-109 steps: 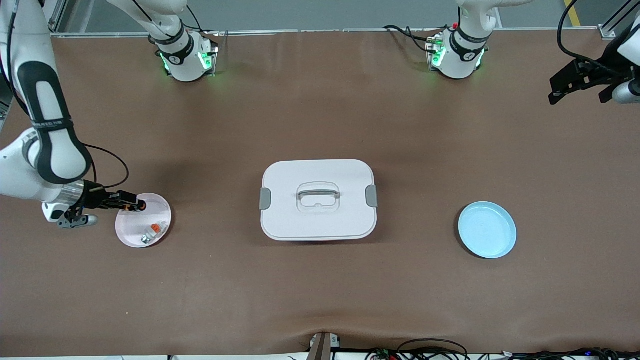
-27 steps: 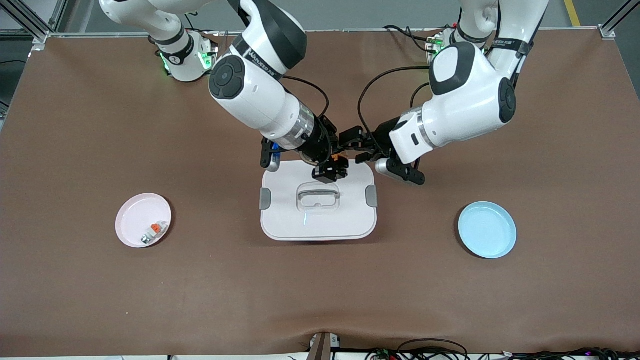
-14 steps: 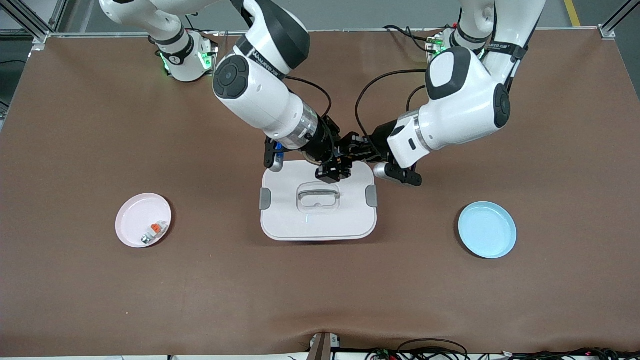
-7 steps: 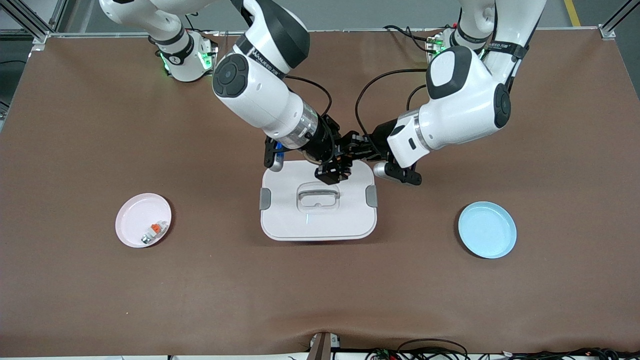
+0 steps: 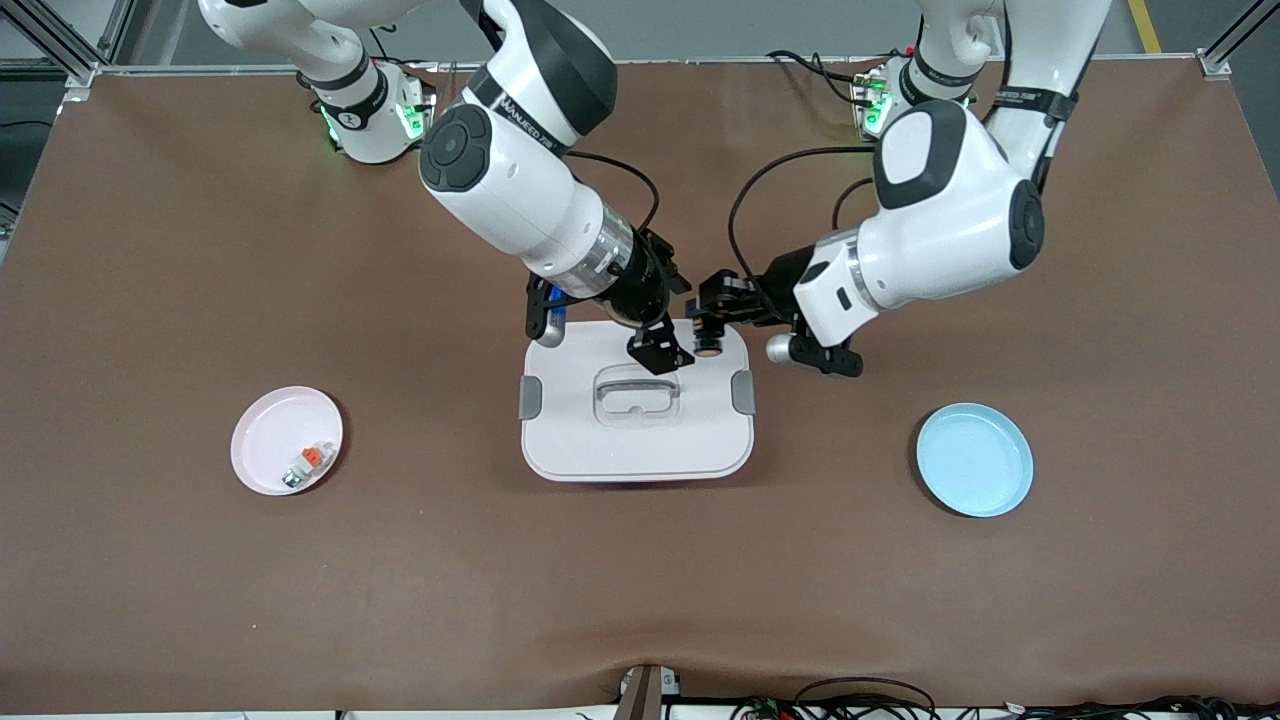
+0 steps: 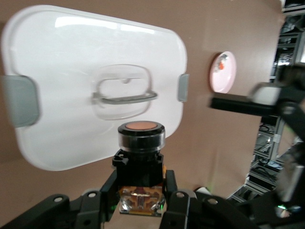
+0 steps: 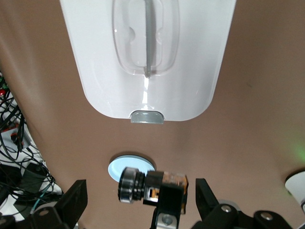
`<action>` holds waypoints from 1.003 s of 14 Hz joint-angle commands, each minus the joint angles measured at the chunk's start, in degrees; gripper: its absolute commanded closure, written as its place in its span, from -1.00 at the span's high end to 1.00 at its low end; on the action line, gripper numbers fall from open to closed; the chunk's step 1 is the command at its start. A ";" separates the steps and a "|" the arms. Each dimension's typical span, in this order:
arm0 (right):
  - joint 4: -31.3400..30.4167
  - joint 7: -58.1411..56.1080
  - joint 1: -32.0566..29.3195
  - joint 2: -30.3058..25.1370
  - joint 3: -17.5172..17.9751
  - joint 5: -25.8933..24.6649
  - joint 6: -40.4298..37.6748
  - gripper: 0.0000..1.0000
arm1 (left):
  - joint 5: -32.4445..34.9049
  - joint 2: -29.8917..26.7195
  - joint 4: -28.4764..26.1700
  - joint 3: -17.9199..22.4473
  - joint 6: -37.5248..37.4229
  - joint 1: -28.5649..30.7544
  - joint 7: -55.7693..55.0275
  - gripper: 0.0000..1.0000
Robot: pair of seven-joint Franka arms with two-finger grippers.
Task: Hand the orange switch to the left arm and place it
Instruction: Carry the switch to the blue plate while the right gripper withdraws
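Observation:
The orange switch (image 5: 708, 346) is a small black cylinder with a round orange end (image 6: 140, 126). My left gripper (image 5: 712, 318) is shut on its body and holds it in the air over the edge of the box nearest the robots' bases. The grip shows in the left wrist view (image 6: 140, 180). The box (image 5: 636, 440) is white with grey side latches and stands mid-table. My right gripper (image 5: 662, 352) hovers over the box lid beside the switch. Its fingers stand wide apart in the right wrist view (image 7: 140, 188), with the switch (image 7: 143, 187) between them and untouched.
A pink plate (image 5: 270, 440) toward the right arm's end holds a small white-grey piece with an orange tab (image 5: 306, 463). A blue plate (image 5: 974, 459) lies toward the left arm's end. Cables run along the table edge nearest the front camera.
The two grippers were together over the box. My right gripper has let go and opened. My left gripper has drawn slightly toward the left arm's end with the switch.

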 commanded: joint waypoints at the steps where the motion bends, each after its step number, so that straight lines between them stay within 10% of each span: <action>1: 0.74 -11.33 -0.47 0.46 -0.01 -2.03 -1.88 1.00 | 4.90 -1.00 0.42 -0.12 -6.89 5.27 -1.05 -1.00; 14: 0.13 -81.74 -10.92 -4.02 -0.28 -24.17 -30.44 1.00 | 36.44 4.45 0.42 0.05 -9.56 24.52 5.01 -1.00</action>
